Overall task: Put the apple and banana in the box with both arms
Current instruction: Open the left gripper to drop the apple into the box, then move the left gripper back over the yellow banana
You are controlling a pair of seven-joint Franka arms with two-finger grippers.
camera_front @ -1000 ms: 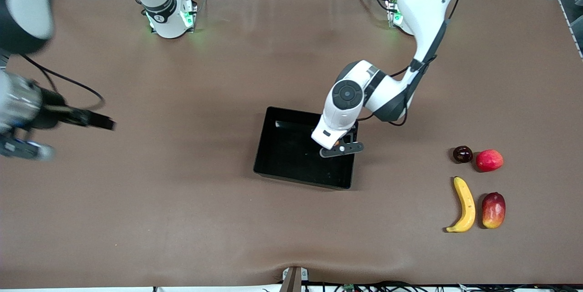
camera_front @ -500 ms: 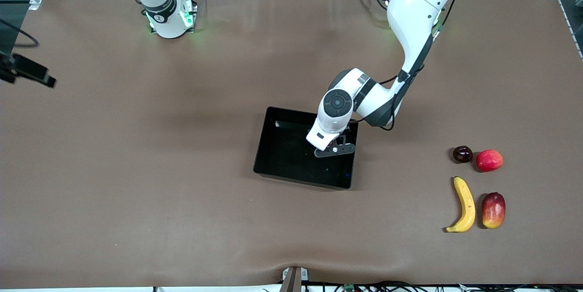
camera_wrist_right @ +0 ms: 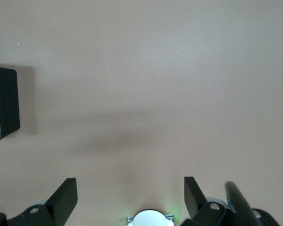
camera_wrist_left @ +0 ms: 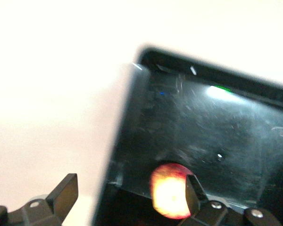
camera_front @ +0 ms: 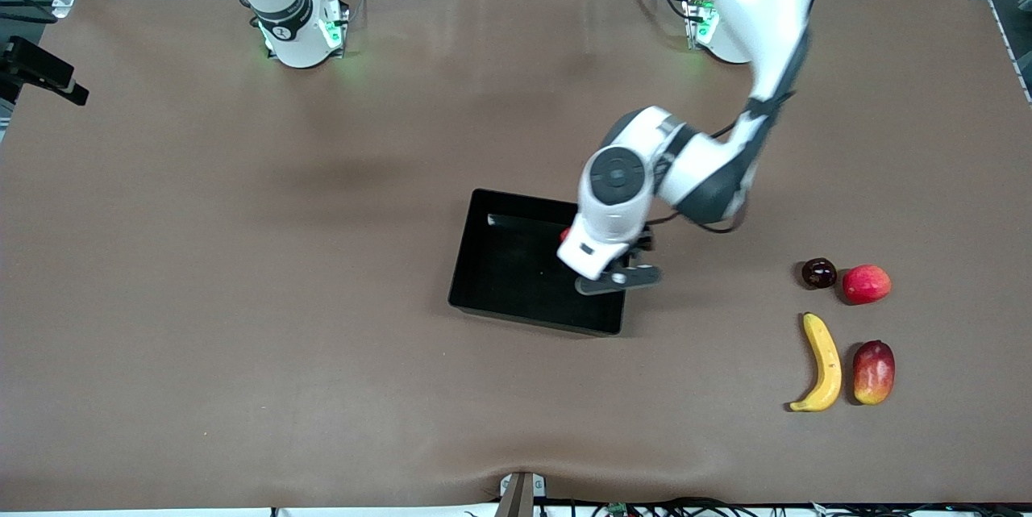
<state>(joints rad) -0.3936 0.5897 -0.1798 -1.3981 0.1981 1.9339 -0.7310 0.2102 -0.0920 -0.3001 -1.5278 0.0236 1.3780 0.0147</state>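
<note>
Jaws spread wide, the left gripper (camera_wrist_left: 127,197) hovers over the box (camera_front: 492,291) where the apple (camera_wrist_left: 170,190) lies released, while the banana (camera_front: 821,362) waits on the desk and the right gripper (camera_wrist_right: 129,195) hangs open, idle.

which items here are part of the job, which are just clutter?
Job:
apple, in the box
banana, on the table toward the left arm's end
left gripper, open over the box
right gripper, open, waiting

Clutter:
mango beside the banana
pink-red fruit
dark fruit
</note>
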